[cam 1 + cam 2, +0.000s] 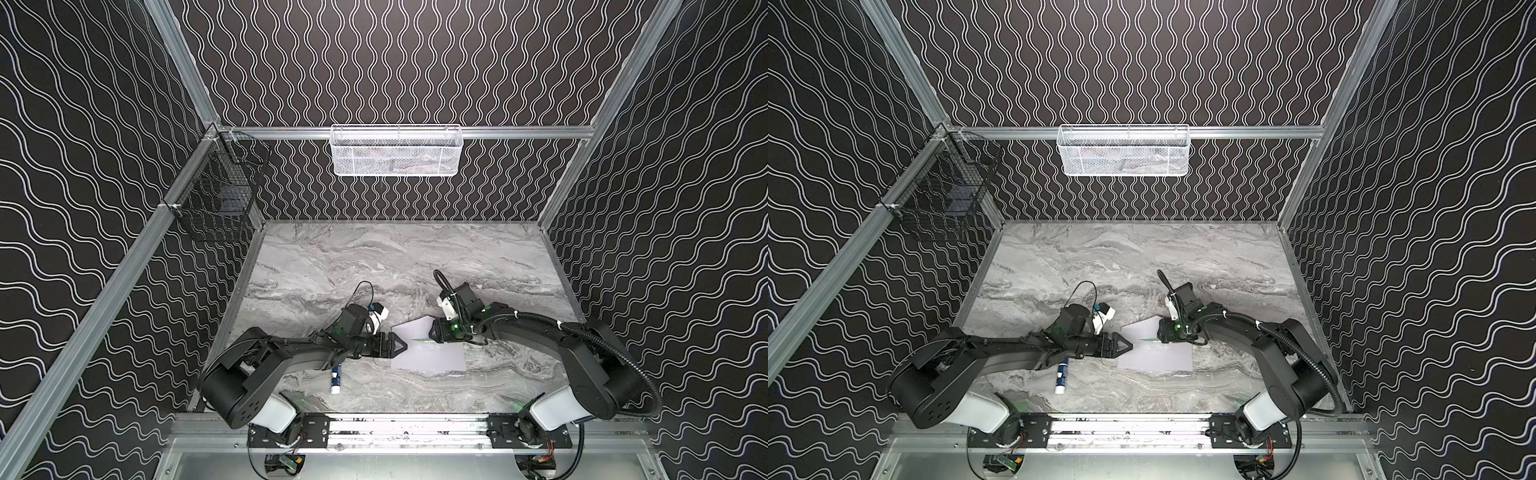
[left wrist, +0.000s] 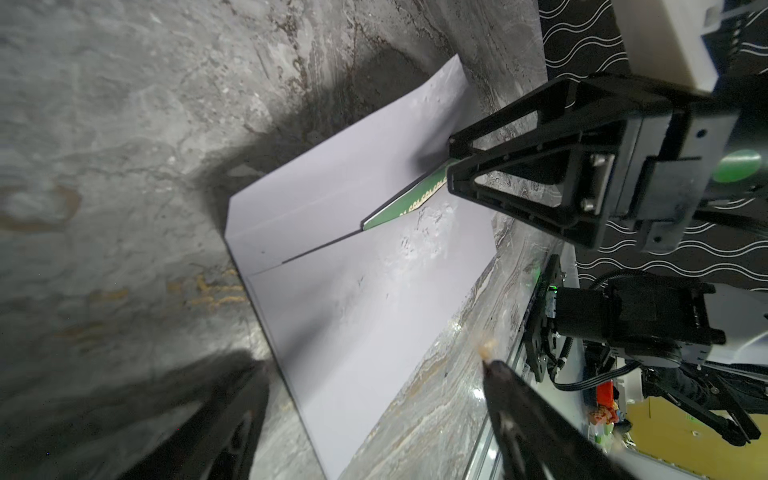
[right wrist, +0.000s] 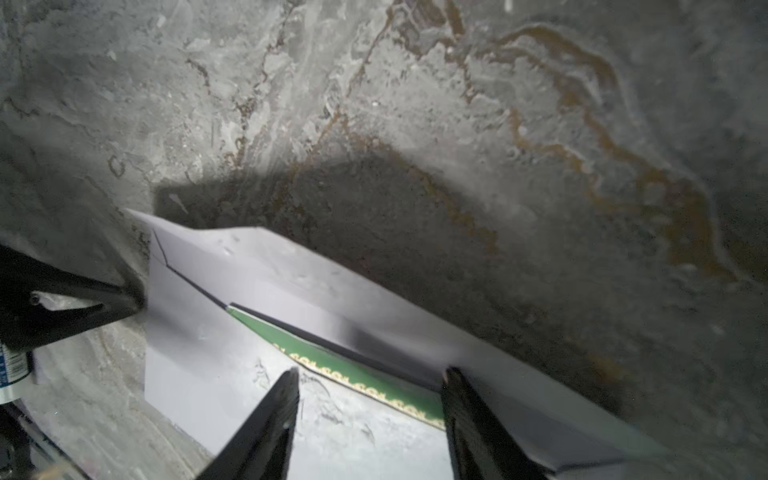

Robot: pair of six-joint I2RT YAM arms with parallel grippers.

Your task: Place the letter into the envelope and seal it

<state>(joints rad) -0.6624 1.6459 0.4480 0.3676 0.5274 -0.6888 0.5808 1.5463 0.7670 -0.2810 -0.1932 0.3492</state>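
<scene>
Letter [image 3: 332,361], white sheet with green patterned border: mostly inside plain pale lavender paper envelope [image 1: 432,357], green strip showing at mouth. Envelope flat on grey marble surface [image 1: 332,266], near front edge, right of middle; triangular flap open.

Right gripper [image 2: 450,161]: jaws part-open, straddling green strip, no pinch visible.

Left gripper [image 1: 405,345]: jaws wide, empty, tip at envelope's left edge.

Risks, judged:
- push buckles sheet, or slides unpinned envelope on slick surface
- flap shut over protruding edge creases it
- left arm nudges blue-white glue stick [image 1: 336,376] just beside it; stick rolls off
</scene>
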